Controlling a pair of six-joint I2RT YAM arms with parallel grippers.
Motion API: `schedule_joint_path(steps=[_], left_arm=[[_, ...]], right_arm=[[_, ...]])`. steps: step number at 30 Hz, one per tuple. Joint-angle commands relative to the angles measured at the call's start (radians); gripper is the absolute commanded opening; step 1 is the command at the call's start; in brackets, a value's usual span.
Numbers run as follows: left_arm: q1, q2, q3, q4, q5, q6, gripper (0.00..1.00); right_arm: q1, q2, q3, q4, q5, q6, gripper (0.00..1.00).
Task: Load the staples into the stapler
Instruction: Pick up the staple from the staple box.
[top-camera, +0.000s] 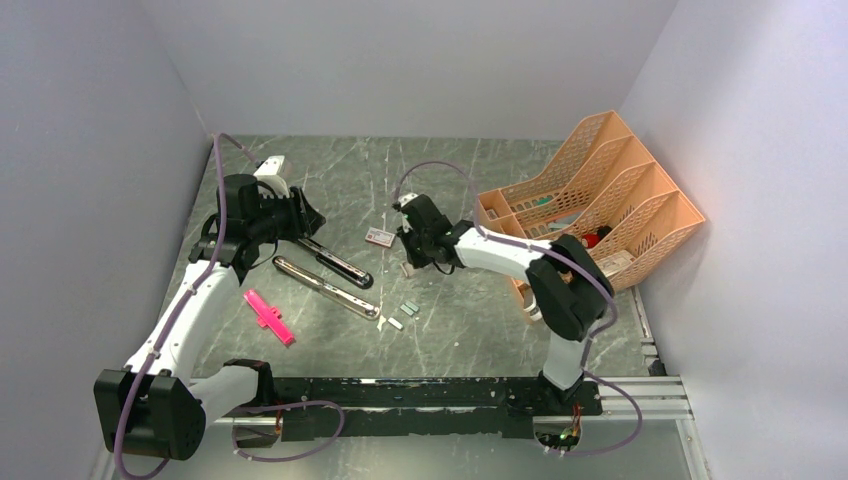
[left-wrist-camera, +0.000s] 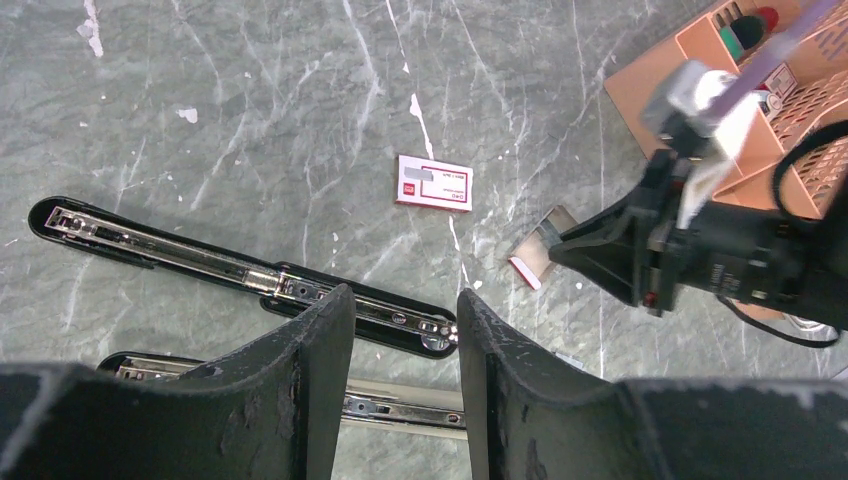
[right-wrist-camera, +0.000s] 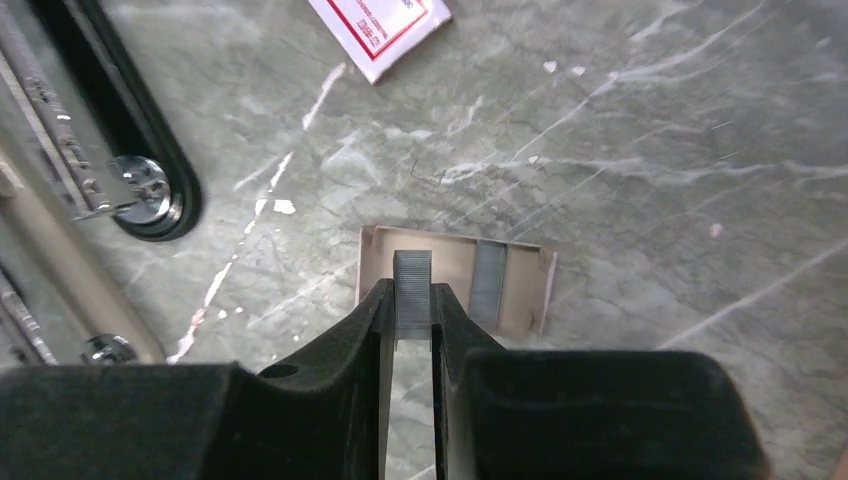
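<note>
Right wrist view: the right gripper (right-wrist-camera: 412, 293), jaws nearly together, pinches a strip of staples (right-wrist-camera: 411, 266) just lifted from its box (right-wrist-camera: 520, 290). The stapler (top-camera: 340, 267) lies open nearby, seemingly unloaded. The left gripper (left-wrist-camera: 405, 300) hovers half-open and empty. Loading remains.

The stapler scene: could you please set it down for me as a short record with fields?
stapler: black stapler, swung open flat on the table, chrome rail exposed
left gripper: open, empty, above the stapler
right gripper: pinching a staple strip just above the box tray
spare staples: second strip in the tray; what look like loose strips on the table
box sleeve: red-and-white, apart from the tray
bystanders: pink cross-shaped piece; orange file rack
</note>
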Motion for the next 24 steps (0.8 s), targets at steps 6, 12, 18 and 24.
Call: schedule_joint_path(steps=[6, 12, 18, 24], left_arm=[[0.014, -0.048, -0.02, 0.056, 0.052, 0.004, 0.49], [0.013, -0.128, -0.104, 0.258, 0.229, -0.084, 0.52], [-0.002, -0.246, -0.246, 0.532, 0.388, -0.259, 0.56], [-0.113, -0.325, -0.396, 0.816, 0.378, -0.399, 0.57]], right_arm=[[0.002, -0.288, -0.237, 0.233, -0.025, -0.012, 0.09], [0.002, -0.582, -0.508, 0.564, -0.123, 0.002, 0.09], [0.002, -0.787, -0.68, 0.781, -0.207, 0.062, 0.09], [0.003, -0.915, -0.796, 1.002, -0.284, 0.115, 0.1]])
